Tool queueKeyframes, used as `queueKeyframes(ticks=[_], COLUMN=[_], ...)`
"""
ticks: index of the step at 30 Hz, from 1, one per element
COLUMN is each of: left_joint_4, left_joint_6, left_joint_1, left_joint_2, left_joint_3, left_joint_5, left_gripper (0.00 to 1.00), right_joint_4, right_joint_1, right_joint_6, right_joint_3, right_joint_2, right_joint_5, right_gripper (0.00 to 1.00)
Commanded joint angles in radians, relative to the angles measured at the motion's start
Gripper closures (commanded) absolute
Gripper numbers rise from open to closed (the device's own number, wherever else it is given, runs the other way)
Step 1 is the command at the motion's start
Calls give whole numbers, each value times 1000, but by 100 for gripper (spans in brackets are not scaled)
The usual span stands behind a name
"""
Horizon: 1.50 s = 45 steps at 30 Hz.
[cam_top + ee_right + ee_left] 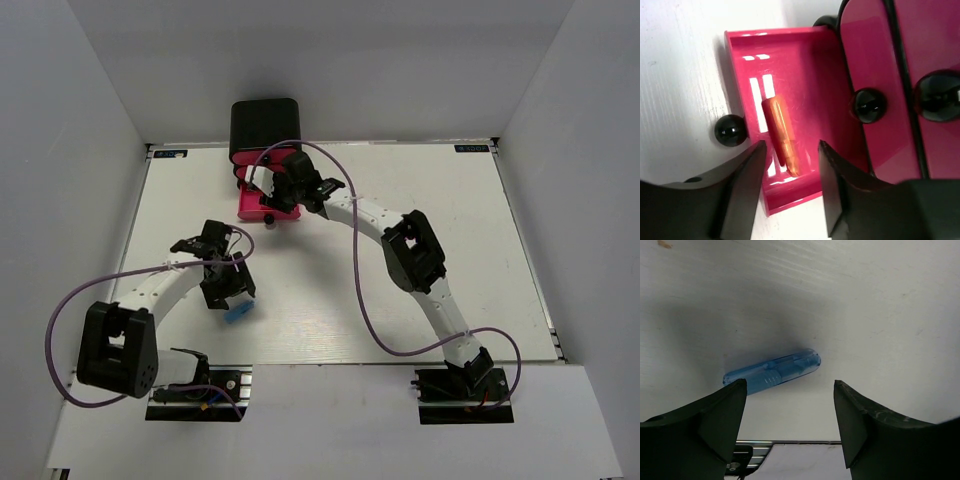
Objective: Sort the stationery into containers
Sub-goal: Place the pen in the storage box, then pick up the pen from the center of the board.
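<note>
Top external view takes in the whole white worktop (pixel 480 250), with the rounded black cabinet (pixel 262 125) at its far edge. The right arm (pixel 420 260) reaches up to the cabinet's front, where one pink drawer (pixel 252 207) is pulled out. The left arm (pixel 165 285) bends over a spot well in front of the cabinet, toward the near edge.

The right wrist view looks into that open drawer. A single orange piece (pixel 781 135) lies lengthwise on its pink floor, and nothing else shows inside. The right tool (pixel 790 155) hangs above it, released, its fingers spread to either side of the piece and not touching it. The same view shows the other two drawers (pixel 865 60), pushed shut in the cabinet, each with a round black knob (pixel 869 105); their contents are hidden.

Left wrist view gives what is only a small blue spot from above: a clear blue piece (pixel 772 372) lying flat on the worktop, well apart from the cabinet and outside any drawer. The left tool (pixel 790 390) hovers over it, released, fingers wide apart with the piece just beyond their tips.
</note>
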Motion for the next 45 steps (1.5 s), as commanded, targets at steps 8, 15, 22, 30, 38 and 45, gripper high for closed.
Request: queueKeyframes(ticks=[8,15,22,30,38,45], left_joint_4=[-17,-36,-55,-77,59,328], left_joint_6=[98,135,156,156,25,-323], left_joint_1=[-28,-66,-118,-195,-163,-106], left_joint_2=[155,252,331,446,371,348], left_joint_3=[53,97,125,166,289,438], left_joint_5=[50,7,-2,-43,76,138], left_gripper=[20,20,28,62,77,86], right_joint_4=[77,101,138,181,192,200], right_joint_1=[-42,-82,-122,-159,-188,-223], right_joint_6=[152,227,276,335,342,321], right_joint_3=[-139,-334,-506,-645,-829,-1025], right_joint_2=[-234,-423,-560,-675,-836,-969], right_joint_5=[-62,-120,-152,-201,-244,-279], right_gripper=[44,44,43,43,43,94])
